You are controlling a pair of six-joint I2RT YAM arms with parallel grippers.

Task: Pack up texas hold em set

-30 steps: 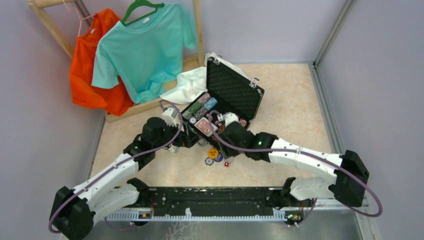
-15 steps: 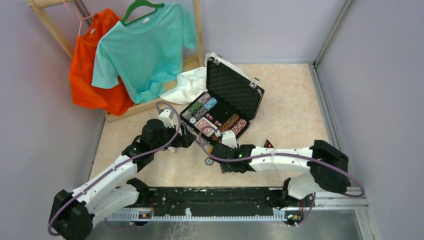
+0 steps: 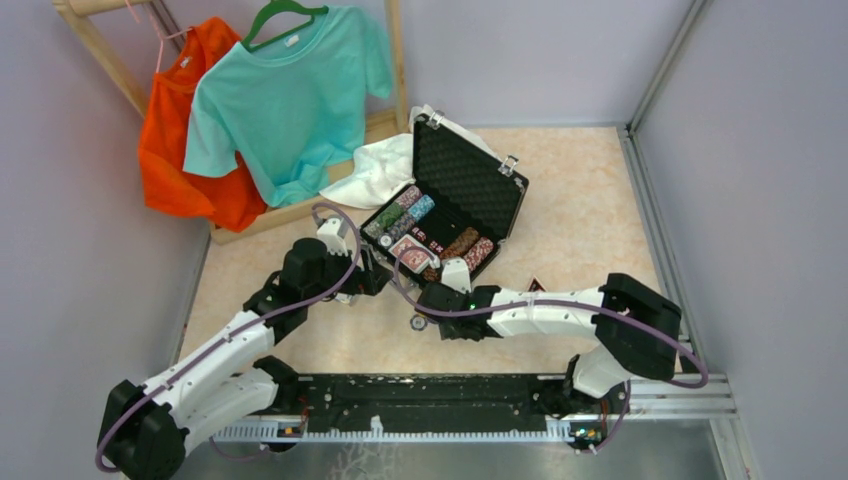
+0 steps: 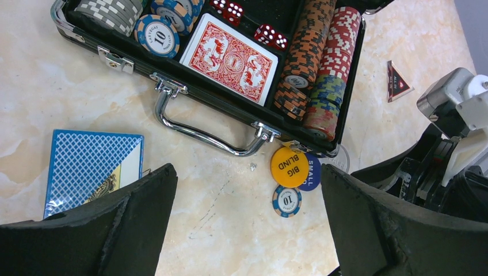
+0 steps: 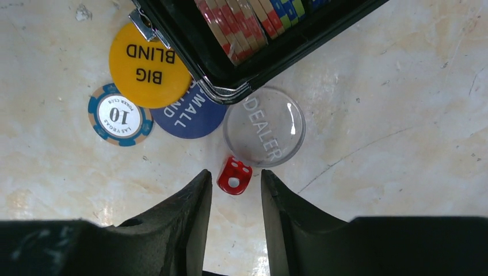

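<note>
The red die [image 5: 234,176] lies on the bench [image 5: 374,144], just outside the corner of the open black case [image 5: 299,43]. It sits at the mouth of the right claw [image 5: 235,187], whose jaws stand partly open with a narrow gap left on each side of the die; nothing is gripped.

For a clean pick, the claw is best advanced a little so that the die's flat faces, not its near edges, are met by the pads. It should then be closed squarely, since so small a cube would probably be flicked away by a skewed pinch.

The far side of the die is crowded by the clear DEALER button [image 5: 265,127], which should not be shoved against the case. Beside it lie the SMALL BLIND button [image 5: 193,112], the overlapping BIG BLIND button [image 5: 147,64] and a loose 10 chip [image 5: 118,115], none yet packed.

The left claw [image 4: 247,195] is held wide open and empty above the bench. The blue card deck [image 4: 92,167] is seen near it, outside the case by the case handle [image 4: 201,135]. A red card deck [image 4: 230,57] is already seated inside.
</note>
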